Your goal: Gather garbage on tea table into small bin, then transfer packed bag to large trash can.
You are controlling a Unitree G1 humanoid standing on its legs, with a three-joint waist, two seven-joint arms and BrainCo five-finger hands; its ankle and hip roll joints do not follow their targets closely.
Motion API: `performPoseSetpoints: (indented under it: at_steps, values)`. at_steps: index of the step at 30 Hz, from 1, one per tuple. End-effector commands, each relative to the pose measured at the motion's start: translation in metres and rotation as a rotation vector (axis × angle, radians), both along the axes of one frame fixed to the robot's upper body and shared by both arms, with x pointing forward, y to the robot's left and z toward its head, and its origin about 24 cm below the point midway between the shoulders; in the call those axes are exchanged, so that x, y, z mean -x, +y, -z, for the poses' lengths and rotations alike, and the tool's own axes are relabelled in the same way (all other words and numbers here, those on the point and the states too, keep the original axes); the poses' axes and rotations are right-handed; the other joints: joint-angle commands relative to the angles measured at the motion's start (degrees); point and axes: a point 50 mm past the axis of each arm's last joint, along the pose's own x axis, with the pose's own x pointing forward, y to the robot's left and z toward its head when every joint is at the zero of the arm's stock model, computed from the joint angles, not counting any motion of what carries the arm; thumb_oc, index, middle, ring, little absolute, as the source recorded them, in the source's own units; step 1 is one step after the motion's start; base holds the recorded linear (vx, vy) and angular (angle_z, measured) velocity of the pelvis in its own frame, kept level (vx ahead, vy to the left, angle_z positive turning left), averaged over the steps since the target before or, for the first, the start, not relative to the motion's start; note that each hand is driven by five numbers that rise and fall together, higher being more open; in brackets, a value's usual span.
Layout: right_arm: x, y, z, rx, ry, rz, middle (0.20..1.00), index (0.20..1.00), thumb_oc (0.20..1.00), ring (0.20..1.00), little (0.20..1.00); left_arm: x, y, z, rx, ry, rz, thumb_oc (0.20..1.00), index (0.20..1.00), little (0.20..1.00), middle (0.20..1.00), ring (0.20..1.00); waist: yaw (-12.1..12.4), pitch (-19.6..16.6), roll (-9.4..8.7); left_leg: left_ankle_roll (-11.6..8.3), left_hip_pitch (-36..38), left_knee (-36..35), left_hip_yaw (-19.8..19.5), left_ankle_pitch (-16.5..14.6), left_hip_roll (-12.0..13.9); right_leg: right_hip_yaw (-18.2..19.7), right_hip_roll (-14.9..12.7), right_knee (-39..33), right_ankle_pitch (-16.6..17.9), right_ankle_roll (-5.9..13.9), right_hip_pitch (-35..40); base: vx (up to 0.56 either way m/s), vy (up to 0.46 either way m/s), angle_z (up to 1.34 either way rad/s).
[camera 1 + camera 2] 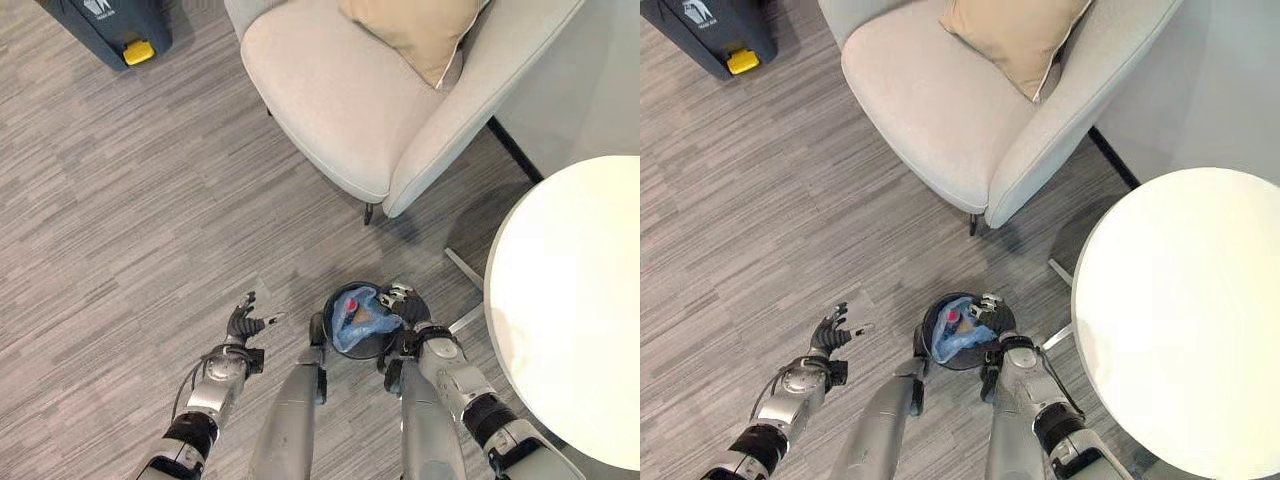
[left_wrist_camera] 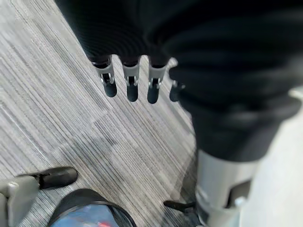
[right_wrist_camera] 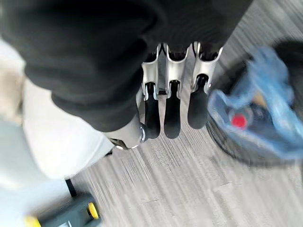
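Note:
The small black bin (image 1: 322,330) stands on the floor between my arms, lined with a blue bag (image 1: 362,325) that holds a red piece (image 1: 352,304) and other scraps. My right hand (image 1: 402,300) hovers at the bin's right rim, beside the bag's edge. In the right wrist view its fingers (image 3: 171,111) hang straight next to the blue bag (image 3: 258,111), gripping nothing. Left of the bin, my left hand (image 1: 243,325) is spread open over bare floor; its fingers (image 2: 132,85) show straight. The large dark trash can (image 1: 110,25) with a yellow pedal stands far off at the upper left.
A round white table (image 1: 570,300) fills the right side, close to my right arm. A beige armchair (image 1: 350,100) with a tan cushion (image 1: 415,30) stands beyond the bin. Open wood-look floor (image 1: 120,200) stretches between me and the large can.

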Motion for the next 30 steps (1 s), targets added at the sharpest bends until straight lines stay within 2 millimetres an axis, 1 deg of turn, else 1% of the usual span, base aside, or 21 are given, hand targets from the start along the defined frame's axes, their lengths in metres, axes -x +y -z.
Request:
performPoseSetpoints:
  at_steps: [1, 2, 3, 4, 5, 7, 9, 10, 11, 12, 15, 17, 20, 22, 23, 26, 27, 28, 29, 30]
  values:
    - [-0.018, -0.003, -0.026, 0.293, -0.169, -0.083, 0.790, 0.790, 0.790, 0.790, 0.790, -0.007, 0.008, -0.010, -0.036, -0.054, 0.001, 1.000, 1.000, 1.000, 1.000, 1.000, 1.14, 4.01, 0.70, -1.30, 0.96, 0.63, 0.65, -5.39, -1.72, 1.33, -1.49, -6.60, 4.67, 4.86, -0.96, 0.00, 0.000, 0.00]
    - [-0.023, -0.007, -0.033, 0.429, -0.222, -0.103, 1.000, 1.000, 1.000, 1.000, 1.000, -0.005, 0.008, -0.009, -0.056, -0.046, 0.008, 1.000, 1.000, 1.000, 1.000, 1.000, 1.22, 4.27, 0.92, -1.24, 0.29, 1.48, 0.89, -5.47, -1.70, 1.44, -1.54, -6.26, 4.55, 4.75, -1.25, 0.00, 0.000, 0.00]
    - [-0.027, -0.010, -0.038, 0.510, -0.258, -0.116, 1.000, 1.000, 1.000, 1.000, 1.000, -0.005, 0.009, -0.009, -0.069, -0.045, 0.011, 1.000, 1.000, 1.000, 1.000, 1.000, 1.37, 4.51, 1.11, -1.21, -0.08, 1.83, 0.97, -5.45, -1.67, 1.56, -1.50, -5.94, 4.42, 4.70, -1.48, 0.00, 0.000, 0.00]
    - [-0.027, -0.010, -0.038, 0.510, -0.258, -0.116, 1.000, 1.000, 1.000, 1.000, 1.000, -0.005, 0.009, -0.009, -0.069, -0.045, 0.011, 1.000, 1.000, 1.000, 1.000, 1.000, 1.37, 4.51, 1.12, -1.21, -0.10, 1.86, 0.98, -5.47, -1.67, 1.57, -1.50, -5.93, 4.42, 4.70, -1.50, -0.04, 0.010, -0.02]
    - [-0.032, -0.013, -0.045, 0.657, -0.319, -0.144, 1.000, 1.000, 1.000, 1.000, 1.000, -0.006, 0.009, -0.010, -0.095, -0.054, 0.025, 1.000, 1.000, 1.000, 1.000, 1.000, 1.60, 5.09, 1.42, -1.19, -0.98, 2.76, 1.11, -5.56, -1.63, 1.70, -1.47, -5.42, 4.24, 4.58, -2.24, -0.04, 0.005, -0.01]
    - [-0.037, -0.015, -0.053, 0.790, -0.378, -0.175, 1.000, 1.000, 1.000, 1.000, 1.000, -0.008, 0.009, -0.011, -0.119, -0.061, 0.036, 1.000, 1.000, 1.000, 1.000, 1.000, 1.90, 5.55, 1.81, -1.26, -1.87, 3.85, 1.22, -5.64, -1.57, 1.95, -1.37, -4.86, 4.06, 4.46, -3.05, -0.04, 0.008, 0.00]
    - [-0.042, -0.017, -0.059, 0.902, -0.426, -0.199, 1.000, 1.000, 1.000, 1.000, 1.000, -0.010, 0.008, -0.013, -0.135, -0.071, 0.042, 1.000, 1.000, 1.000, 1.000, 1.000, 2.12, 5.96, 2.13, -1.33, -3.20, 4.88, 1.40, -5.71, -1.52, 2.08, -1.42, -4.18, 3.97, 4.40, -4.10, -0.02, 0.000, 0.01]
    - [-0.042, -0.017, -0.059, 0.903, -0.426, -0.199, 1.000, 1.000, 1.000, 1.000, 1.000, -0.010, 0.008, -0.013, -0.135, -0.071, 0.042, 1.000, 1.000, 1.000, 1.000, 1.000, 2.11, 5.92, 2.13, -1.33, -3.28, 4.93, 1.40, -5.73, -1.52, 2.09, -1.43, -4.14, 3.96, 4.40, -4.17, 0.04, -0.014, 0.00]
    - [-0.045, -0.017, -0.062, 0.992, -0.454, -0.231, 1.000, 1.000, 1.000, 1.000, 1.000, -0.012, 0.006, -0.015, -0.144, -0.081, 0.051, 1.000, 1.000, 1.000, 1.000, 1.000, 2.44, 6.22, 2.60, -1.76, -4.13, 6.30, 1.29, -7.42, -1.11, 2.78, -1.08, -2.60, 2.20, 4.83, -5.07, 0.03, -0.017, 0.00]
    - [-0.048, -0.017, -0.064, 1.032, -0.466, -0.241, 1.000, 1.000, 1.000, 1.000, 1.000, -0.014, 0.006, -0.016, -0.150, -0.089, 0.054, 1.000, 1.000, 1.000, 1.000, 1.000, 2.52, 6.45, 2.75, -1.80, -5.14, 7.15, 1.39, -7.48, -1.09, 2.95, -1.11, -2.04, 2.17, 4.78, -6.03, 0.00, 0.000, 0.00]
    - [-0.055, -0.013, -0.073, 1.126, -0.512, -0.275, 1.000, 1.000, 1.000, 1.000, 1.000, -0.021, 0.004, -0.023, -0.160, -0.118, 0.060, 1.000, 1.000, 1.000, 1.000, 1.000, 2.62, 7.32, 3.23, -1.81, -9.04, 10.60, 1.81, -8.10, -0.74, 3.79, -0.97, 0.58, 1.70, 4.55, -9.67, -0.08, 0.003, -0.02]
    - [-0.064, -0.008, -0.081, 1.251, -0.560, -0.325, 1.000, 1.000, 1.000, 1.000, 1.000, -0.031, -0.001, -0.030, -0.157, -0.151, 0.062, 1.000, 1.000, 1.000, 1.000, 1.000, 2.64, 8.94, 3.67, -1.69, -15.04, 16.49, 2.19, -9.19, -0.41, 4.87, -0.86, 5.21, 1.09, 4.13, -15.31, -0.14, -0.003, -0.03]
    - [-0.069, -0.004, -0.085, 1.343, -0.580, -0.363, 1.000, 1.000, 1.000, 1.000, 1.000, -0.036, -0.002, -0.036, -0.159, -0.176, 0.066, 1.000, 1.000, 1.000, 1.000, 1.000, 2.60, 9.93, 3.94, -1.47, -19.64, 20.43, 2.46, -10.00, -0.14, 5.66, -0.81, 8.37, 0.63, 3.92, -19.98, -0.08, 0.021, -0.06]
    - [-0.070, -0.004, -0.085, 1.343, -0.581, -0.362, 1.000, 1.000, 1.000, 1.000, 1.000, -0.037, -0.002, -0.036, -0.159, -0.177, 0.065, 1.000, 1.000, 1.000, 1.000, 1.000, 2.59, 9.92, 3.92, -1.46, -19.88, 20.63, 2.49, -10.07, -0.12, 5.71, -0.81, 8.54, 0.59, 3.91, -20.22, -0.03, 0.008, -0.07]
    - [-0.072, -0.003, -0.083, 1.423, -0.579, -0.393, 1.000, 1.000, 1.000, 1.000, 1.000, -0.039, -0.005, -0.038, -0.158, -0.186, 0.070, 1.000, 1.000, 1.000, 1.000, 1.000, 2.50, 9.96, 4.29, -1.27, -23.65, 22.67, 2.70, -10.37, 0.06, 5.95, -0.93, 10.23, 0.38, 3.95, -23.65, -0.05, 0.026, -0.11]
    - [-0.074, -0.003, -0.079, 1.474, -0.561, -0.412, 1.000, 1.000, 1.000, 1.000, 1.000, -0.042, -0.007, -0.040, -0.157, -0.191, 0.075, 1.000, 1.000, 1.000, 1.000, 1.000, 2.30, 9.97, 4.45, -1.14, -26.61, 24.39, 2.69, -10.53, 0.04, 6.39, -0.91, 11.40, 0.35, 3.83, -26.17, -0.03, 0.014, -0.07]
    - [-0.073, -0.003, -0.073, 1.500, -0.538, -0.433, 1.000, 1.000, 1.000, 1.000, 1.000, -0.043, -0.008, -0.040, -0.160, -0.190, 0.079, 1.000, 1.000, 1.000, 1.000, 1.000, 2.28, 9.98, 4.68, -1.01, -28.07, 24.66, 2.74, -10.48, 0.01, 6.41, -0.85, 12.02, 0.39, 3.78, -27.88, -0.02, 0.009, -0.07]
    - [-0.073, -0.003, -0.074, 1.500, -0.540, -0.432, 1.000, 1.000, 1.000, 1.000, 1.000, -0.043, -0.008, -0.040, -0.160, -0.192, 0.079, 1.000, 1.000, 1.000, 1.000, 1.000, 2.26, 9.98, 4.63, -1.00, -28.26, 24.79, 2.78, -10.51, 0.00, 6.47, -0.86, 12.16, 0.37, 3.79, -28.09, -0.01, 0.020, -0.03]
    - [-0.073, -0.003, -0.070, 1.519, -0.524, -0.446, 1.000, 1.000, 1.000, 1.000, 1.000, -0.043, -0.009, -0.041, -0.158, -0.193, 0.080, 1.000, 1.000, 1.000, 1.000, 1.000, 2.27, 9.98, 4.71, -0.93, -29.27, 25.12, 2.79, -10.52, 0.01, 6.48, -0.84, 12.42, 0.48, 3.77, -29.12, 0.00, 0.000, 0.00]
    - [-0.073, -0.004, -0.065, 1.560, -0.497, -0.463, 1.000, 1.000, 1.000, 1.000, 1.000, -0.045, -0.011, -0.042, -0.159, -0.200, 0.089, 1.000, 1.000, 1.000, 1.000, 1.000, 2.29, 9.98, 4.97, -0.83, -31.24, 25.75, 2.83, -10.54, -0.05, 6.67, -0.83, 12.77, 0.66, 3.88, -31.06, 0.00, 0.000, 0.00]
